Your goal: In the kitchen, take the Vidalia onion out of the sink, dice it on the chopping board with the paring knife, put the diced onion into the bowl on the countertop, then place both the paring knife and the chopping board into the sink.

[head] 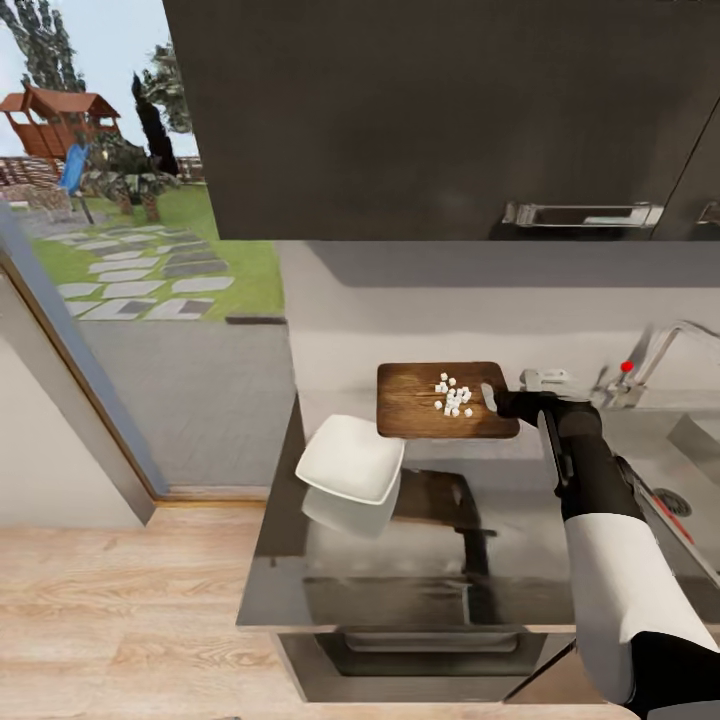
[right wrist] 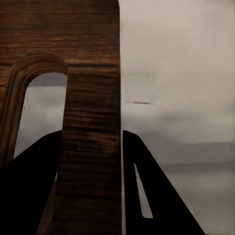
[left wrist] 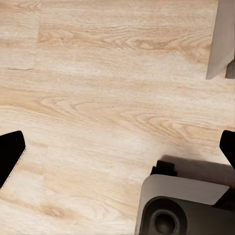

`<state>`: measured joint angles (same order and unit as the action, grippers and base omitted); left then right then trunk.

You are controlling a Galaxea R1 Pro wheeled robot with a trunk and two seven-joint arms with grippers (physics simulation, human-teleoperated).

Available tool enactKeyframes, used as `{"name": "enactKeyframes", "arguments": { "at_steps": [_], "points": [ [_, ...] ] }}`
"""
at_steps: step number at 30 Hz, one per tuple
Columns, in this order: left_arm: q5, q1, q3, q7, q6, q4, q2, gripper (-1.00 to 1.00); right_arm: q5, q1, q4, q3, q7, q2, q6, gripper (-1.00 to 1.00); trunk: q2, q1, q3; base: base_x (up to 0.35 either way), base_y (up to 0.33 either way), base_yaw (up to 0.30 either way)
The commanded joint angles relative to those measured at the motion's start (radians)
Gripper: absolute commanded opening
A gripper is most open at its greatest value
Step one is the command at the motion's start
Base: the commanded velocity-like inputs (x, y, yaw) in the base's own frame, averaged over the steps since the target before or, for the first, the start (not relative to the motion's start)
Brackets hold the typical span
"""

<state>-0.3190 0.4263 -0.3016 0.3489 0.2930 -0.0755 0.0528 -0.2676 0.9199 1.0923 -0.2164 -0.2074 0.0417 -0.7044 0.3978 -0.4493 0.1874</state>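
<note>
The right end effector point(head: 497, 401) pinches the chopping board point(head: 425, 410) at its handle-hole end.

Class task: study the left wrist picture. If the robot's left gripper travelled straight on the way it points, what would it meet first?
Most likely the light wooden floor: the left gripper, fingers spread, points at bare planks. The robot's grey base sits beside that line.
</note>
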Motion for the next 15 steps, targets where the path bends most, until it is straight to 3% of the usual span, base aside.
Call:
{"name": "enactKeyframes", "arguments": {
  "at_steps": [1, 15],
  "points": [
    [-0.008, 0.002, -0.008, 0.001, 0.006, -0.004, 0.001, 1.0, -0.007, 0.001, 0.001, -0.001, -0.009, 0.0, -0.004, -1.0, 0.002, -0.001, 0.0, 0.041, 0.226, 0.0],
    [-0.008, 0.002, -0.008, 0.001, 0.006, -0.004, -0.001, 1.0, -0.007, 0.001, 0.001, 0.0, -0.009, -0.001, -0.011, -1.0, 0.002, -0.001, -0.022, 0.004, 0.059, 0.0]
  ]
}}
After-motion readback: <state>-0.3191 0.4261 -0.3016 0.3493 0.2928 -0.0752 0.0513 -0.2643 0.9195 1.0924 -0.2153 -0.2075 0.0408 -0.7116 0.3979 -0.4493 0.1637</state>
